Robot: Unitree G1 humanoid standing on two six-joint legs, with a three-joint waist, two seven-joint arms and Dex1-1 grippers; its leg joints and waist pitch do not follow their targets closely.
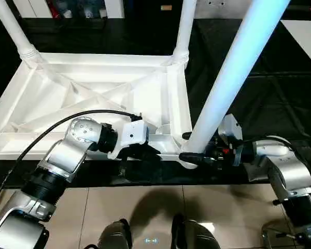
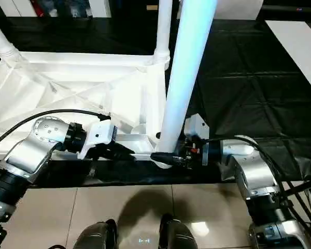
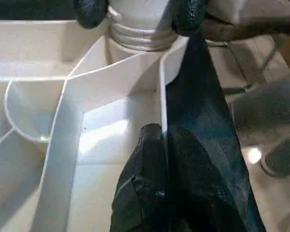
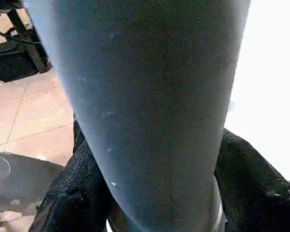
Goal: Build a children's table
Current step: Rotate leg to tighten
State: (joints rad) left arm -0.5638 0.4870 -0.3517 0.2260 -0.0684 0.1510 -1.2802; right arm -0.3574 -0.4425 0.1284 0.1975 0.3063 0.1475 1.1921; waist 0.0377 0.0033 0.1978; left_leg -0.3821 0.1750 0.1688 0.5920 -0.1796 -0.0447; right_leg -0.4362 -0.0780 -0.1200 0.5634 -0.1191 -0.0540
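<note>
Between the right tool's (image 1: 193, 148) fingers stands a leg (image 1: 225, 83), clamped at the near corner socket; left tool (image 1: 147, 150) pinches the upturned tabletop's (image 1: 93, 93) rim. Next: seat it straight.

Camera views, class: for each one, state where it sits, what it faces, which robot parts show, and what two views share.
Head views: look down on upturned table top; both forearms show.
Left wrist: left gripper pinching a rib.
Right wrist: right gripper around near leg.
Shared: that leg in both wrist views.
</note>
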